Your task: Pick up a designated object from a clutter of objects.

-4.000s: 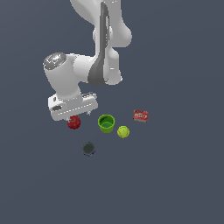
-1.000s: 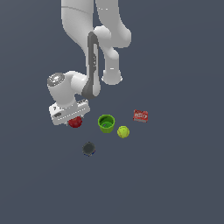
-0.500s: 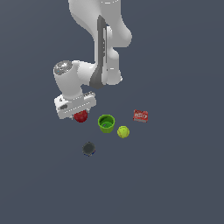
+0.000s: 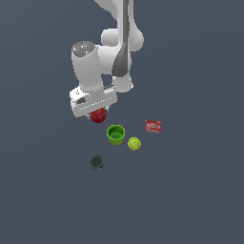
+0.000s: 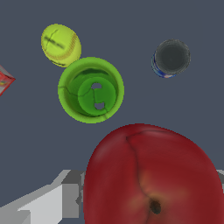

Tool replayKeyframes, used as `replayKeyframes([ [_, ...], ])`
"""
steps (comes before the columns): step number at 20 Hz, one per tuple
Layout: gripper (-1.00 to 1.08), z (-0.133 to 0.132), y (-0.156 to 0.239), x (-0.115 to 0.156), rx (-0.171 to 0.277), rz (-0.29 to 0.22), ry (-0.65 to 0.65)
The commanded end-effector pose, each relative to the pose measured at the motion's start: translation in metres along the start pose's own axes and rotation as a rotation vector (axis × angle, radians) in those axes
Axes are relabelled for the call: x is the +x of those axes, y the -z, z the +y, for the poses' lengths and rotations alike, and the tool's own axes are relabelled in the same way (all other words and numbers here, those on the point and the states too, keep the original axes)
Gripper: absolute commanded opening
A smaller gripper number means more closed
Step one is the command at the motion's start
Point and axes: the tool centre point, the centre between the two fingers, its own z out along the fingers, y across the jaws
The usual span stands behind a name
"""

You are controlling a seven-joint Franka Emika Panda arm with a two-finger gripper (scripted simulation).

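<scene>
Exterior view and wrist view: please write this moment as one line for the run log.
gripper: shut on shiny dark-red apple | apple: raised | green cup, yellow-green ball, flat red box, dark grey round thing: untouched

Lighting: even, soft, no hard shadows around me. My wrist view: apple (image 5: 153,175) glossy, slightly blurred. Exterior view: low-resolution, grainy

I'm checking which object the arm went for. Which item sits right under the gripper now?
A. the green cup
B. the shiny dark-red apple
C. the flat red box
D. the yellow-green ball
B: the shiny dark-red apple sits directly beneath the gripper and fills the wrist view, while the green cup stands apart.
</scene>
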Motion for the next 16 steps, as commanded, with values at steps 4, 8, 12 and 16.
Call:
replayKeyframes([
  [4, -1.0, -0.037, 0.045, 0.012, -0.004, -0.001, 0.0],
  [8, -1.0, -0.067, 0.081, 0.022, -0.005, -0.001, 0.0],
  [12, -1.0, -0.097, 0.116, 0.032, -0.005, -0.001, 0.0],
  [16, -1.0, -0.127, 0.151, 0.043, -0.005, -0.002, 0.001],
])
